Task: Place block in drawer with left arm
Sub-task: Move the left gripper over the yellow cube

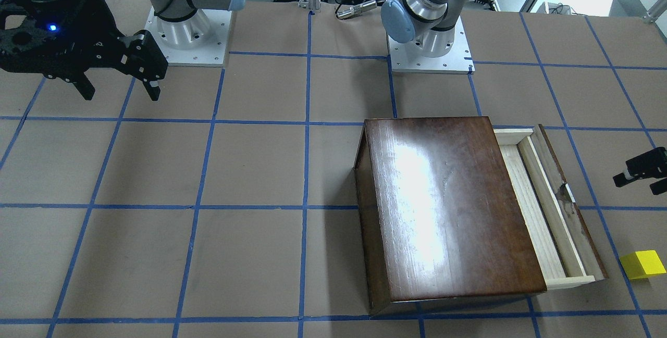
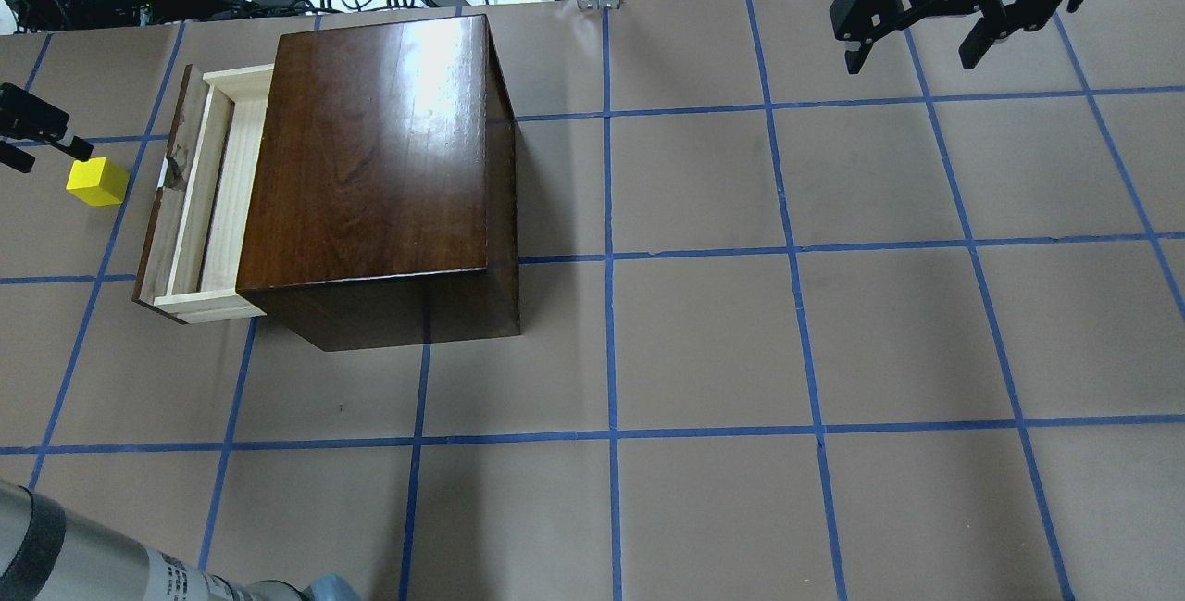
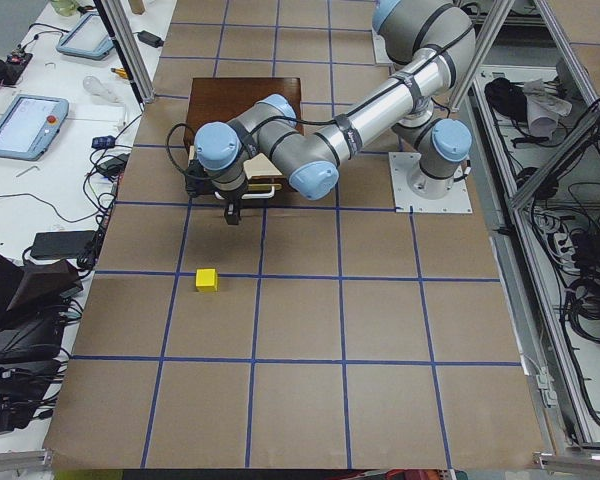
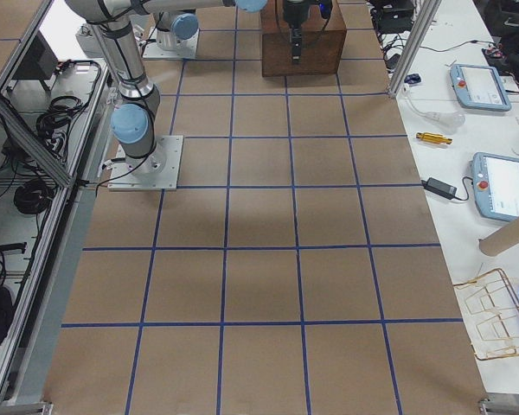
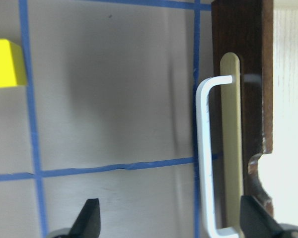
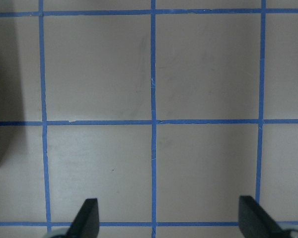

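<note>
The yellow block (image 1: 643, 265) sits just beside the partly open drawer (image 1: 536, 213).

glossy dark wooden box (image 2: 370, 166), pale unfinished-wood drawer (image 2: 218, 203), matt brown paper table (image 2: 741, 351).

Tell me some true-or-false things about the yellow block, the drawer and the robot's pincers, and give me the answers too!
1. The yellow block lies inside the drawer. False: it sits on the table, outside the drawer's front panel.
2. The drawer is partly open. True.
3. The left pincer grips the block. False: it is open and empty, by the drawer's metal pull.
4. The right pincer is open with nothing in it. True.
5. Something stands on the wooden box. False: its top is bare.
</note>
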Robot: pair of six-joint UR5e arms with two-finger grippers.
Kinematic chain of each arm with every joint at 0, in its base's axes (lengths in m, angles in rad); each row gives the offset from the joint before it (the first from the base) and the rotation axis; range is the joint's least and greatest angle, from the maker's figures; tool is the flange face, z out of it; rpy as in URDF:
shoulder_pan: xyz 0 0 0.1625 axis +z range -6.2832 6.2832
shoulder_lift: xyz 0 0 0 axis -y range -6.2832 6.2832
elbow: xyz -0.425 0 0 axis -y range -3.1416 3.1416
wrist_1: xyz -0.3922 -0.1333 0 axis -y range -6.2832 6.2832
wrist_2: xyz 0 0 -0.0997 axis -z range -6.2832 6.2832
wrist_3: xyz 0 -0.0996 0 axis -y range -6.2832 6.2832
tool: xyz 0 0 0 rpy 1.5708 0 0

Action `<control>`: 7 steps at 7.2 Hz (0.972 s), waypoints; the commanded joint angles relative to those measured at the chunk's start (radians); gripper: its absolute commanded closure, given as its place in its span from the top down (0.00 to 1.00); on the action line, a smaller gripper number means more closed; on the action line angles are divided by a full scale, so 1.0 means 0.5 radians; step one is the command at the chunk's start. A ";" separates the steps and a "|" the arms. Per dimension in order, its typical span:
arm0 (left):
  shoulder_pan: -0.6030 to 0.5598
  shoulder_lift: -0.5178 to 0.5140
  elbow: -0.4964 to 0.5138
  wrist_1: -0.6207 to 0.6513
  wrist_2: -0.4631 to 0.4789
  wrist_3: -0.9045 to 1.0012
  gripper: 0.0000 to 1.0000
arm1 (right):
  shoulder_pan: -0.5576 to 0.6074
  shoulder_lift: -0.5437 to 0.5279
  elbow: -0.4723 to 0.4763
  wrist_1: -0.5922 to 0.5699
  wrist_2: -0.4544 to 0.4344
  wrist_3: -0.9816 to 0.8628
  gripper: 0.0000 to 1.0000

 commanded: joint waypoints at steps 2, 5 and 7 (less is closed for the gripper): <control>0.033 -0.165 0.107 0.338 0.224 0.769 0.98 | -0.002 0.002 0.000 0.000 0.002 0.000 1.00; 0.066 -0.380 0.251 0.481 0.224 1.629 0.98 | -0.002 -0.001 0.000 0.000 -0.001 0.000 1.00; 0.078 -0.512 0.328 0.502 0.203 2.019 0.97 | 0.001 -0.001 0.000 0.000 -0.001 0.000 1.00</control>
